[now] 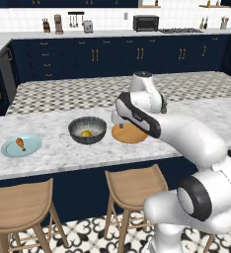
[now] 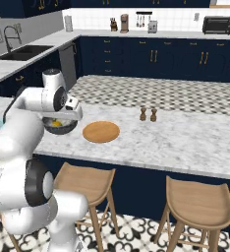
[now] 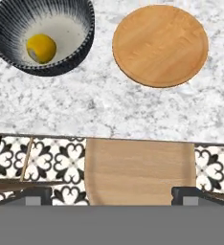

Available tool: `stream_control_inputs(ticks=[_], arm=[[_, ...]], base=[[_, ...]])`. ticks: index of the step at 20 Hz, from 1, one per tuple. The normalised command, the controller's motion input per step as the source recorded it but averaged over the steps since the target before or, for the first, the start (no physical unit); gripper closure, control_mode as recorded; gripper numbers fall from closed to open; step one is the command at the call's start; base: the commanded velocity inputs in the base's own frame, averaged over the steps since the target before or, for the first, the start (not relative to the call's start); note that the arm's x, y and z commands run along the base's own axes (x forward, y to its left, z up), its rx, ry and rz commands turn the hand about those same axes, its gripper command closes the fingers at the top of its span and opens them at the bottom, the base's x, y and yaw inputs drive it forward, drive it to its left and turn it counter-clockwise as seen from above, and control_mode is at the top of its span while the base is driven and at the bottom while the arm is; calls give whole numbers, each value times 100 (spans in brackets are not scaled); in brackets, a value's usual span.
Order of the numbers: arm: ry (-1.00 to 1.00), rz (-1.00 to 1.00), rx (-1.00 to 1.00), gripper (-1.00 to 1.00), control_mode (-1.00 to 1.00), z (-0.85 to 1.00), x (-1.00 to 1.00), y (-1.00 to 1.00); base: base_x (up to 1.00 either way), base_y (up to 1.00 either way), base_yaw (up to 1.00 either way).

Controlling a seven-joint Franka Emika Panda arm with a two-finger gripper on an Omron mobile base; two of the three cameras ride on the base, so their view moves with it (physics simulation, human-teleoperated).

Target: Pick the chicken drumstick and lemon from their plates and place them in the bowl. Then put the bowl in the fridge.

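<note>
The lemon (image 3: 41, 48) lies inside the bowl (image 3: 80, 45), a little off the middle of its speckled floor, so 1 of the 2 items looks done. The chicken drumstick (image 1: 20, 144) is not yet moved: it rests on the pale blue plate (image 1: 31, 148) near the table's (image 1: 58, 153) front edge, toward its left end, well apart from the bowl, which stands between that plate and the bare wooden plate (image 1: 130, 134). Both the bowl and the wooden plate sit a short way back from the front edge, near each other but not touching. The claw (image 3: 112, 195) hangs above the front edge of the table, looking straight down over a wooden stool (image 3: 138, 172), with its jaws spread wide and nothing between them. The step in hand is judged to be fetching the drumstick. To do it well, the claw should travel left along the front edge high enough to pass over the bowl's rim, then come down over the thick meaty end of the drumstick instead of the thin bone, with the jaws set across its narrow width. Closing low, just above the plate, should keep the small piece from slipping out or sliding the plate toward the edge.
</note>
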Motion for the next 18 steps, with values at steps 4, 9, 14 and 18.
stream_control_inputs(ticks=[4, 9, 14, 18], arm=[[-44, 4, 0, -100, -100, 25, -75, -51], [-31, -21, 3, -100, -100, 39, -64, -16], [-1, -11, 3, -100, -100, 69, -71, -9], [0, 0, 7, -100, -100, 48, -86, -18]], base=[[0, 0, 0], [0, 0, 0], [0, 0, 0], [0, 0, 0]])
